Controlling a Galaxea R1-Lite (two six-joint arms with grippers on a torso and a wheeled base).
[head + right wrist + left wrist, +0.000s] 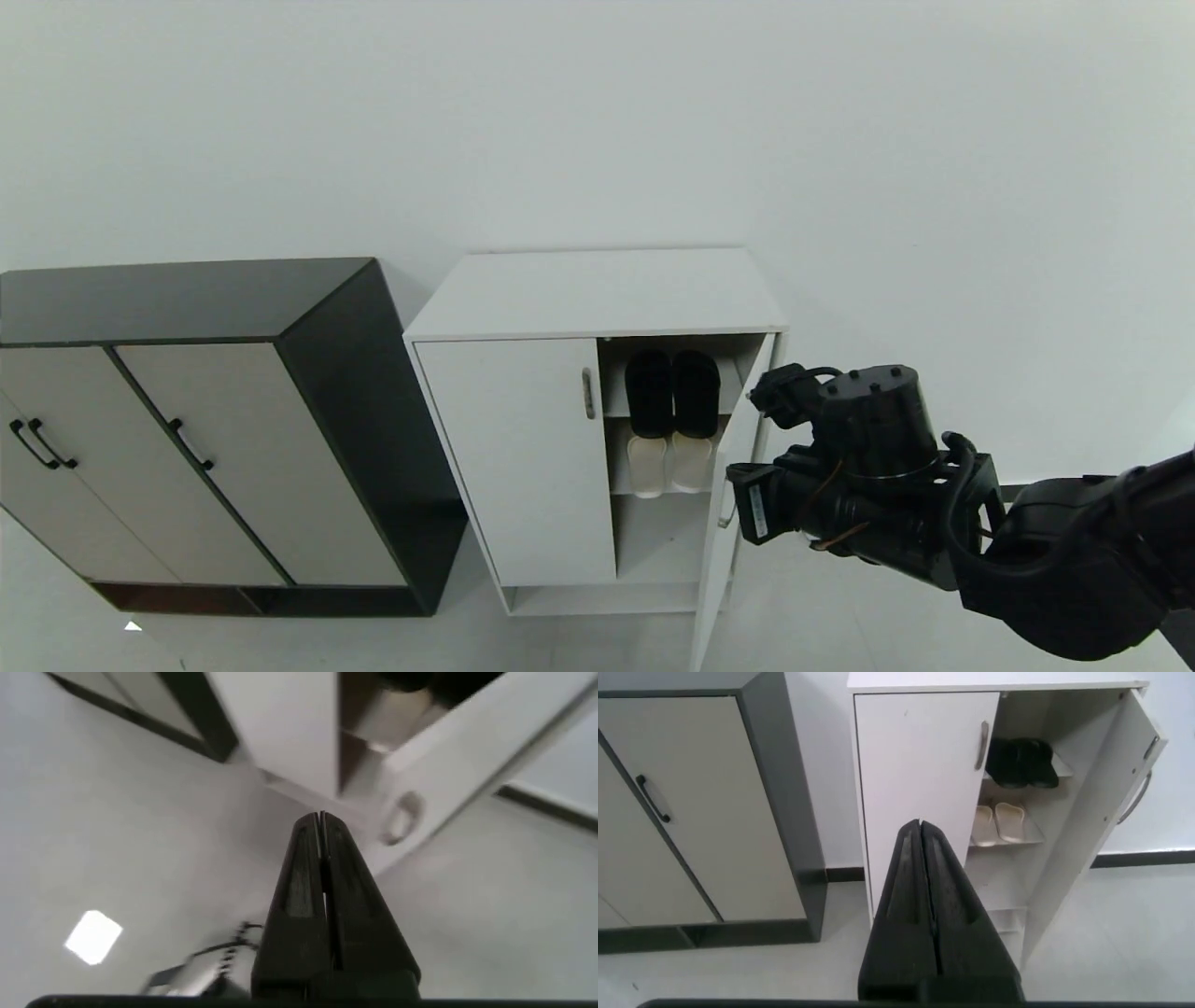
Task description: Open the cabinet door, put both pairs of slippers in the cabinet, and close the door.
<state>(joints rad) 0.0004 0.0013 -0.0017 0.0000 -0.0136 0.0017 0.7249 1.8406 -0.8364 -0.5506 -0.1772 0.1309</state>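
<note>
And there the white cabinet (597, 299) was seen with its right door (738, 485) swung well out and its left door (513, 457) shut flat. Both pairs were found inside the cabinet already. The black slippers (672, 392) were set side by side on its top shelf (614, 403). The white slippers (667, 462) were laid side by side directly below them on its middle shelf (616, 481).

A slim metal handle (588, 393) was fixed upright on the shut left door, close to the cabinet's middle line. A second handle (1136, 791) was carried on the outer face of the open door.

The right gripper (321, 826) was held just outside the cabinet, by the upper outer edge of the open door. Its fingers were pressed tight together and nothing was gripped between them. Whether the door was actually being touched could not be told.

The left gripper (921, 831) was kept out in front of the cabinet, well apart from it, and was pointed toward the shut left door. Its fingers were likewise closed up with nothing held.

A dark cabinet (355, 420) was stood just beside the white cabinet's left side. All three of its pale doors were shut, and black handles were mounted on them.
</note>
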